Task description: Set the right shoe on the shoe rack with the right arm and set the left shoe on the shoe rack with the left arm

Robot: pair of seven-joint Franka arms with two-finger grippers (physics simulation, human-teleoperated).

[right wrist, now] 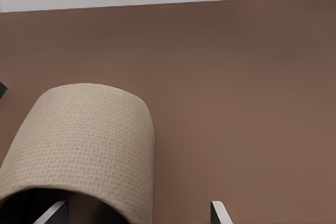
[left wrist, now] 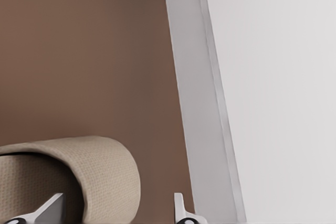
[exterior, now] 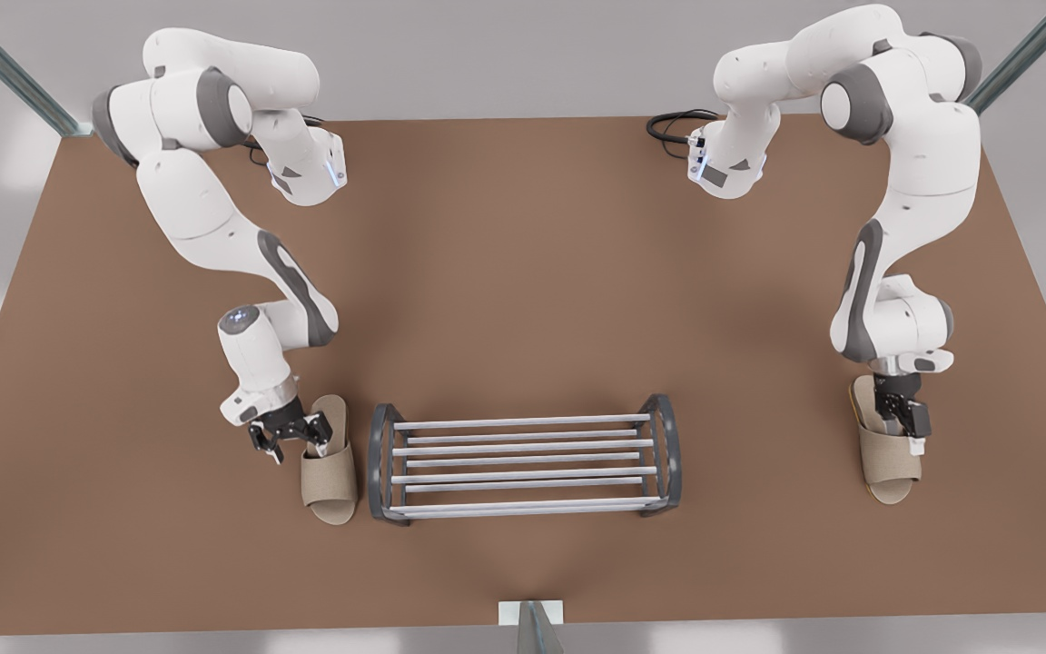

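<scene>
The shoe rack (exterior: 523, 421), a low dark-grey frame with pale bars, stands near the middle of the brown table. The right shoe (exterior: 330, 477) (right wrist: 84, 135), a beige slipper, lies just to the rack's side on the front view's left. My right gripper (exterior: 294, 447) (right wrist: 134, 211) is open and tilted over the slipper's outer wall, one finger inside and one outside. The left shoe (exterior: 889, 463) (left wrist: 100, 166) lies far off on the front view's right. My left gripper (exterior: 904, 434) (left wrist: 115, 208) stands open astride its side wall.
The brown table (exterior: 523, 272) ends close beside the left shoe, its pale edge strip (left wrist: 199, 103) showing in the left wrist view. Metal posts stand at the far corners and at the near edge's middle (exterior: 532, 627). A black cable (exterior: 668, 127) lies at the back.
</scene>
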